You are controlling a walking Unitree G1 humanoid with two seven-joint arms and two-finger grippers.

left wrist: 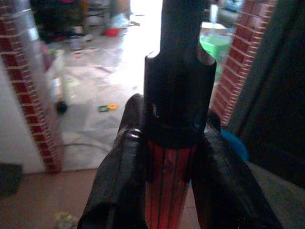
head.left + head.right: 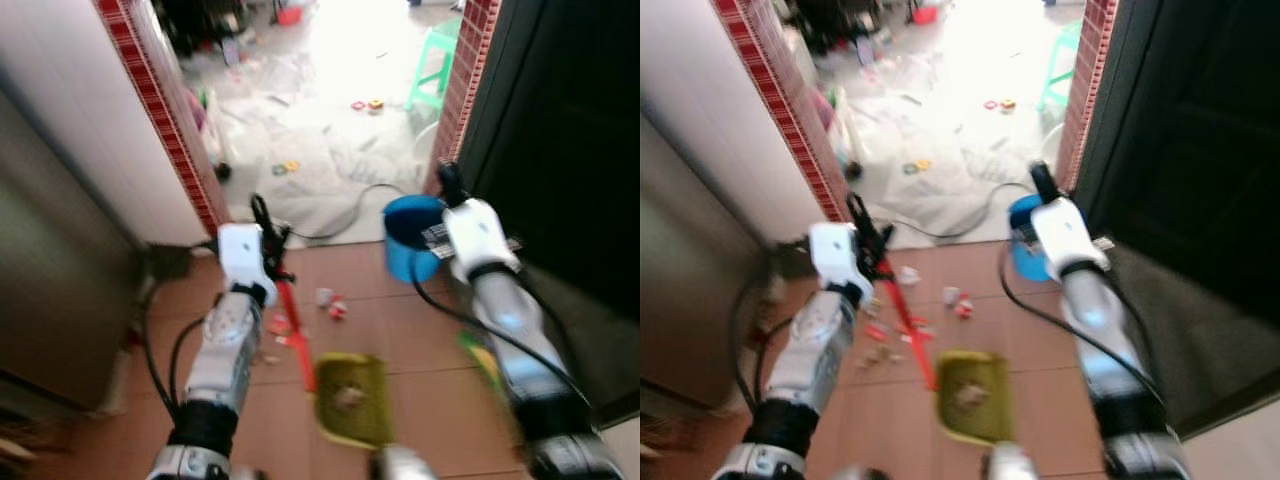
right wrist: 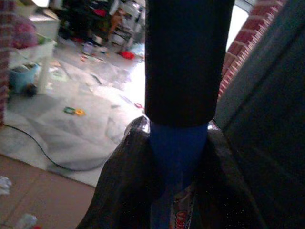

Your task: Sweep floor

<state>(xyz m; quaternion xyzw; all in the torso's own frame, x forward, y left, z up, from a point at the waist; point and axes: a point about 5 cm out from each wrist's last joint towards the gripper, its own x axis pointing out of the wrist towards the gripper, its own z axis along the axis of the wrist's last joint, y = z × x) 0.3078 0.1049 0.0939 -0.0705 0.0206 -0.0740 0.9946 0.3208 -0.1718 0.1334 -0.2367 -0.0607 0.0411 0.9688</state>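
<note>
The left gripper [image 2: 262, 218] is clamping its two black fingers [image 1: 119, 176] around the red dustpan handle [image 1: 167, 183], just below the handle's black end cap, as the left wrist view is showing. From that grip the handle [image 2: 296, 335] is running down and slightly toward the robot's right, ending at the yellow-green dustpan [image 2: 352, 400] on the brown tile floor [image 2: 420, 340]. The dustpan seems to be holding a little debris already, though blur is hiding the detail.

The right gripper [image 2: 446, 182] is closing its fingers [image 3: 119, 186] on a blue pole [image 3: 177, 148] with a black sleeve above; its lower end is too blurred to identify. A blue bucket [image 2: 408, 232] is standing just beside that gripper.

Scraps of litter [image 2: 330, 303] are lying on the tiles between the two arms, ahead of the dustpan and just right of the red handle. The left gripper is nearer to them, so the coming stroke probably means drawing them back toward the pan.

Both silver arms are reaching forward, the forearms angled up and the wrists raised.
</note>
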